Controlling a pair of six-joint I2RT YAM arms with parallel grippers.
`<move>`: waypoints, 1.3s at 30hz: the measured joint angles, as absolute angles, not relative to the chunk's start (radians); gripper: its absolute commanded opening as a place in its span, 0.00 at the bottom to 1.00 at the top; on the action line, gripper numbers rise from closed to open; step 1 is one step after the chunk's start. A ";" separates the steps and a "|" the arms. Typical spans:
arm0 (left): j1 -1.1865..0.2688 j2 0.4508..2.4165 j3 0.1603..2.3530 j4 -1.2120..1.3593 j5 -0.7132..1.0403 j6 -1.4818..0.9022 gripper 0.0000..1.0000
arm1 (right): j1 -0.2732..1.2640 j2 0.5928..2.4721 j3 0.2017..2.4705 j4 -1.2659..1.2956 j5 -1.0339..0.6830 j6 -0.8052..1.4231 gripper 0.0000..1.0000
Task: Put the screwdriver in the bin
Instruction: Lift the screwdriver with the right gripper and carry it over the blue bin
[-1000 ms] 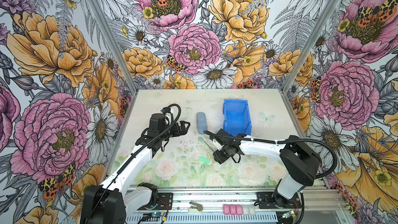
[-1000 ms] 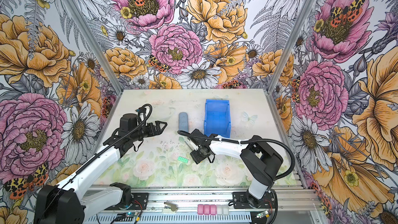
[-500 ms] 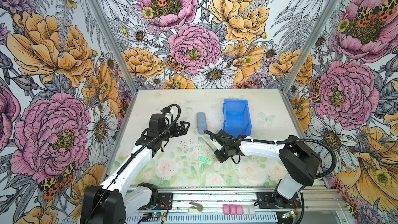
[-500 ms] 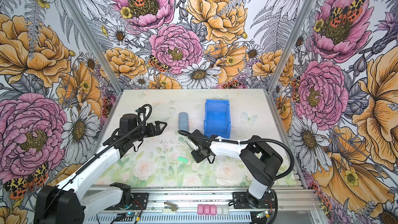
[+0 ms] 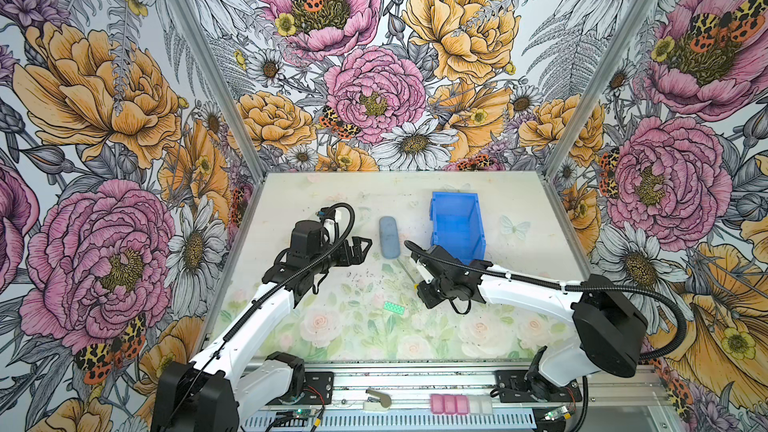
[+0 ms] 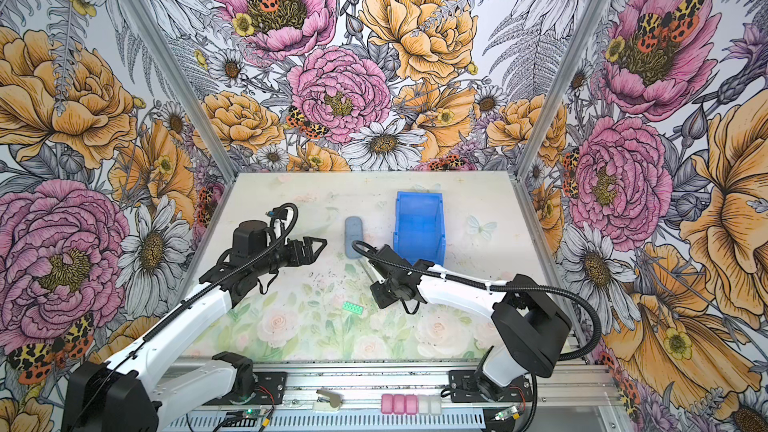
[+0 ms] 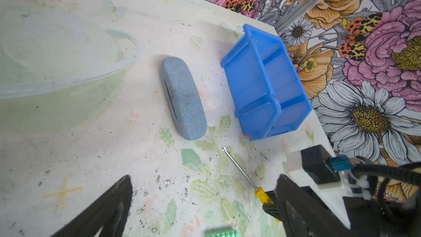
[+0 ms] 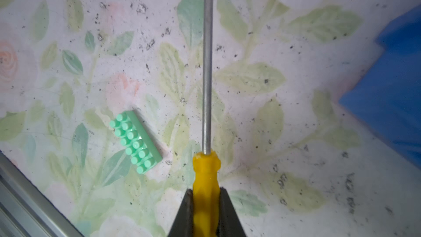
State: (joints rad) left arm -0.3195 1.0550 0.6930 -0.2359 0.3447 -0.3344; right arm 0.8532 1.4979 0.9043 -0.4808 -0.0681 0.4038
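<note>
The right claw (image 8: 206, 198) pinches the screwdriver (image 8: 206, 169) tight, near the bin (image 5: 435, 222). Next, I think, lift it over the wall.

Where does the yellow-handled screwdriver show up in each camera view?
Top view: the screwdriver, mid-table, just in front of the grey case.
Top view: the screwdriver, same spot.
Left wrist: between the bin and the green brick.
Right wrist: mid-picture, handle shut in the right gripper.
Shared landmark: the green brick, in all four views.

Floral table (image 5: 332, 326), bin (image 5: 456, 224), case (image 5: 389, 237), green brick (image 5: 393, 308)
</note>
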 measured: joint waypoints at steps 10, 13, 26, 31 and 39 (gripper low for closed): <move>-0.429 1.073 0.723 -0.213 0.346 -0.279 0.99 | 0.766 1.385 0.928 -0.501 -0.034 0.458 0.00; -0.464 1.089 0.747 -0.201 0.348 -0.271 0.99 | 0.729 1.361 0.960 -0.513 -0.027 0.467 0.00; -0.565 1.193 0.812 -0.174 0.325 -0.243 0.99 | 0.558 1.365 1.102 -0.560 -0.007 0.450 0.00; -0.590 1.214 0.821 -0.154 0.323 -0.243 0.99 | 0.504 1.391 1.122 -0.575 0.004 0.448 0.00; -0.594 1.240 0.823 -0.152 0.322 -0.243 0.99 | 0.467 1.424 1.145 -0.587 0.011 0.448 0.00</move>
State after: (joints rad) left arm -0.5938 1.2396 0.8234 -0.1520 0.3218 -0.2428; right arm 0.4675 1.4239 1.1446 -0.5869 0.0113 0.4480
